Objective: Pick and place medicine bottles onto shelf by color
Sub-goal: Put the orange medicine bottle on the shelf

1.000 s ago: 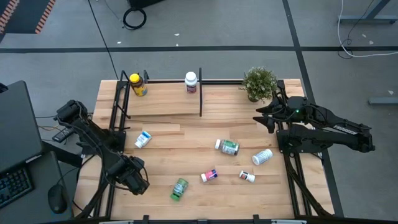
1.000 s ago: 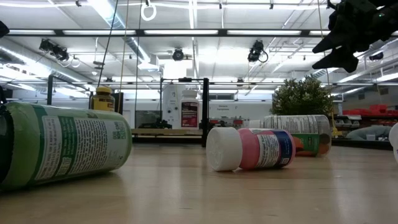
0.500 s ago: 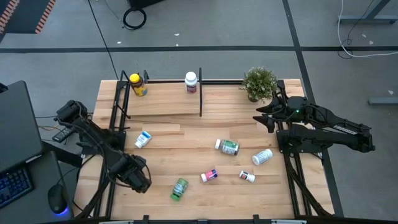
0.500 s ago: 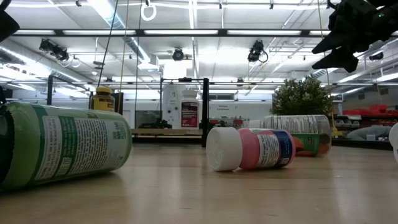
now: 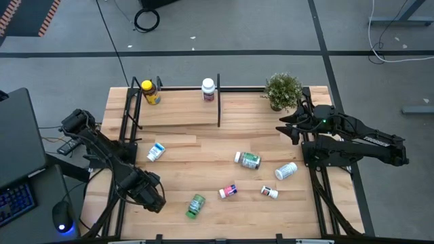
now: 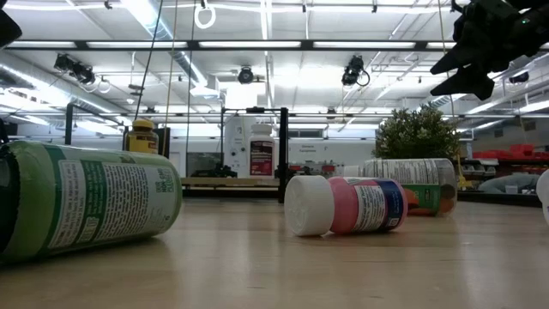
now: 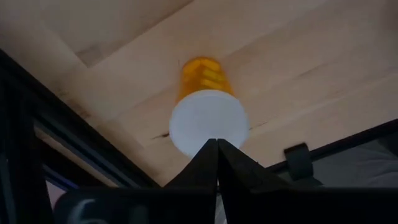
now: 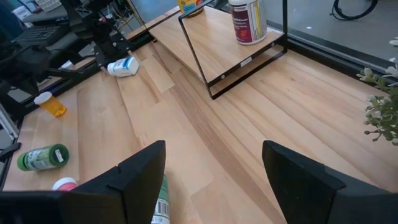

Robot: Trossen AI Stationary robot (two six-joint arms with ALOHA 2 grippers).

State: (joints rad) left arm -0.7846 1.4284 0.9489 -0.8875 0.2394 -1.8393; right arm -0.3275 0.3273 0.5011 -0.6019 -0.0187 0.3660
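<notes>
Medicine bottles mostly lie loose mid-table, two already standing on the shelf (image 5: 178,108) along the far edge; the left gripper (image 5: 148,192), fingertips pressed together and empty, hovers over an amber white-capped bottle (image 7: 207,111) near the front-left corner and must open before descending, while the right gripper (image 5: 290,127) waits spread at the right edge.

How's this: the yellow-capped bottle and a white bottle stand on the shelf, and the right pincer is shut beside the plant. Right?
Not quite: the right pincer is open, not shut; the right wrist view shows its fingers spread wide, holding nothing. The yellow-capped bottle and the white bottle do stand on the shelf, and that pincer is beside the plant.
</notes>
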